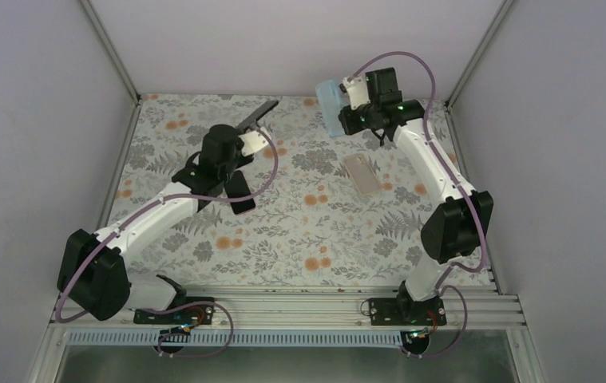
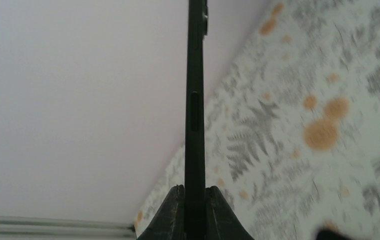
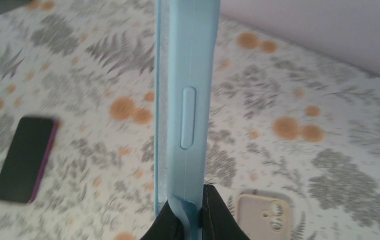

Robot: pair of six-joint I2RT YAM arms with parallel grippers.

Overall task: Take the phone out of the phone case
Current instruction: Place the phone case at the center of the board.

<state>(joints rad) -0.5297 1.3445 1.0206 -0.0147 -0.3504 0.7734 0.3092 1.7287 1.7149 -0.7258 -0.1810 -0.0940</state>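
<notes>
Surroundings: the worktop (image 1: pixel 307 231) is covered with a cloth printed with grey ferns and orange flowers, and it is closed in by pale walls at the back and at both sides.
Left arm: the left end effector (image 2: pixel 195 202) is pressed together on one end of a black phone (image 2: pixel 195 100), which is held off the worktop.
Phone: it is seen edge-on from the left wrist, with a long side button. In the top view it is pointed toward the far wall and slanted to the right.
Right arm: the right end effector (image 3: pixel 194 212) is pinched on one end of a light blue phone case (image 3: pixel 187 90), which is raised over the far right part of the worktop.
Case: it is seen from its side, with a moulded button cover. It is well apart from the black phone. Whether anything is inside cannot be told.
Loose things: a phone in a purple case (image 3: pixel 23 159) is laid flat, screen up, under the left arm. A beige phone case (image 3: pixel 264 212) is laid flat, camera side up, near the right arm.
</notes>
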